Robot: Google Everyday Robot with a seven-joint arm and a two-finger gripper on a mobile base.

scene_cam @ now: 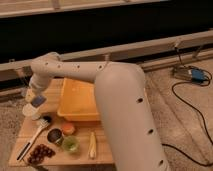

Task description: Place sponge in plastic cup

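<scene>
Hanging just above the plastic cup [31,111] at the bench's [102,155] left end, the gripper [37,100] is clamped on the sponge [38,101]. That puts the sponge right over the cup's mouth, likely so it drops straight in.

high view | looks down over arm [120,95] | table [55,155] below-left

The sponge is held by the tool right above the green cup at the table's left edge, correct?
Not quite. The camera view shows the tool, shut on the sponge, above the white cup at the table's left edge. The green cup sits nearer the front, beside the orange cup, away from the tool.
</scene>
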